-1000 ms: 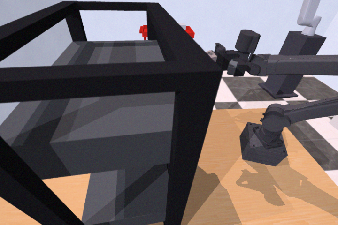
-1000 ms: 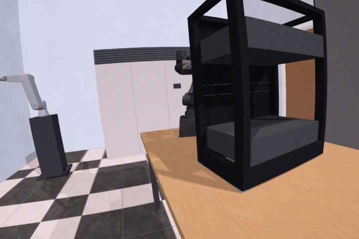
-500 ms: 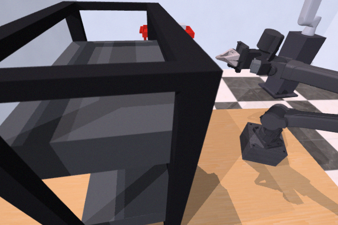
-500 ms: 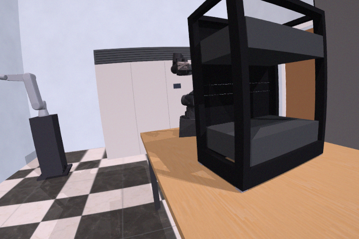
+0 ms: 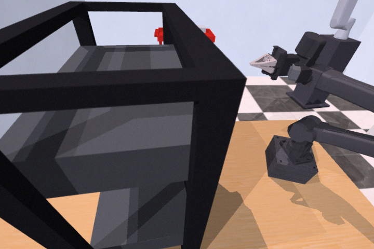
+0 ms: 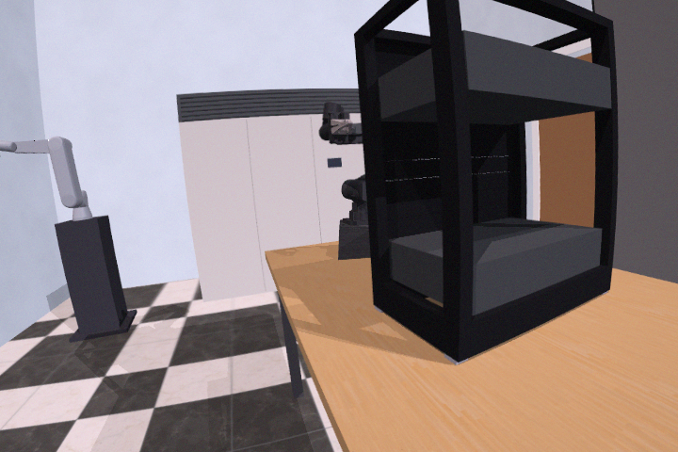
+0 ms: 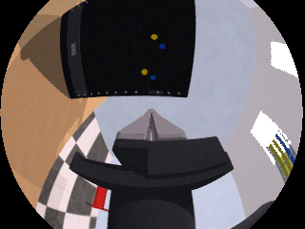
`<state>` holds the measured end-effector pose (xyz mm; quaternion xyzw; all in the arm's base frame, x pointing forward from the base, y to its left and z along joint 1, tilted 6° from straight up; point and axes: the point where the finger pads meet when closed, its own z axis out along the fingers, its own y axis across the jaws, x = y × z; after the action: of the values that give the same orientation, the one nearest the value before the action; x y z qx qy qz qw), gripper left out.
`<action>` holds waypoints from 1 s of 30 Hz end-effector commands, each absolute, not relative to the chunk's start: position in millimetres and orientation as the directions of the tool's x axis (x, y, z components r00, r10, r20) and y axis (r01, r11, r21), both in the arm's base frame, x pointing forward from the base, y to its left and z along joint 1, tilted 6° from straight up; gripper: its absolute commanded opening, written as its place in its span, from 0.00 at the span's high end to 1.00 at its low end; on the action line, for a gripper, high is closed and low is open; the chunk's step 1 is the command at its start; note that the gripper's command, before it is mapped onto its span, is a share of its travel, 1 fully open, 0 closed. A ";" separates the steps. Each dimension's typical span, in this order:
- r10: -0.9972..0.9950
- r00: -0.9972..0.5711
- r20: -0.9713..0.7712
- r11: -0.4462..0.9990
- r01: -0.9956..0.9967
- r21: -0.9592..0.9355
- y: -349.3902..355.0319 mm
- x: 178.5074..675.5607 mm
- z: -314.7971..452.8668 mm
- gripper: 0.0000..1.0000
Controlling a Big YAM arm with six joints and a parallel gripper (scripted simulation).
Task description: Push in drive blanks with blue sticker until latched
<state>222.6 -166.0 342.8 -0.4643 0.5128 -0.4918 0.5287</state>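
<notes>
Gripper (image 5: 259,65) clenched on nothing, hanging in air. Rack (image 5: 216,96) stands well ahead of it, apart (blue stickers (image 7: 162,46) face its tips).

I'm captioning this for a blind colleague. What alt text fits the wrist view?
The gripper, fingers shut on nothing, points at the black rack a short way ahead. Two yellow stickers and two blue stickers dot its dark front; wooden table lies left.
</notes>
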 end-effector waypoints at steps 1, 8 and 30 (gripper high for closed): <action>-0.996 -0.025 -0.090 0.089 0.052 -0.995 -167.9 197.2 348.9 1.00; -0.996 -0.025 -0.091 0.089 0.051 -0.995 -167.6 193.5 348.8 1.00; -0.996 -0.025 -0.091 0.089 0.051 -0.995 -167.6 193.5 348.8 1.00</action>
<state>222.7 -165.9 342.9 -0.4645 0.5127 -0.4917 0.5288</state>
